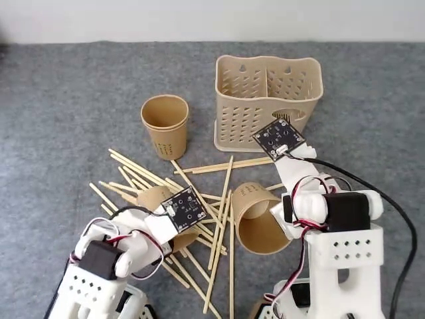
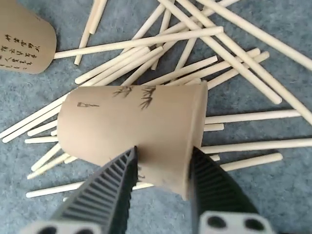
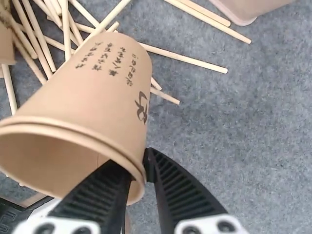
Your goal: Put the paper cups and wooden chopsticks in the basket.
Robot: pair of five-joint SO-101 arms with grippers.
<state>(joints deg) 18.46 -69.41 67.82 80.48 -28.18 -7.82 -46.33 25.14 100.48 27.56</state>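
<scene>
One brown paper cup (image 2: pixel 126 122) lies on its side across scattered wooden chopsticks (image 2: pixel 234 44). My left gripper (image 2: pixel 163 151) is open just over its rim end, one finger above the wall and one at the rim. A second paper cup (image 3: pixel 92 102) is tilted on its side with its rim pinched in my right gripper (image 3: pixel 144 158), one finger inside the mouth and one outside. In the high view this cup (image 1: pixel 257 218) lies in front of the beige basket (image 1: pixel 229 136). A third cup (image 1: pixel 165 125) stands upright left of the basket.
Chopsticks (image 1: pixel 219 219) fan out across the grey cloth between the two arms, and one pair (image 1: pixel 229 165) lies close to the basket's foot. The basket has two compartments and slotted walls. Bare cloth stretches along the far left and right of the table.
</scene>
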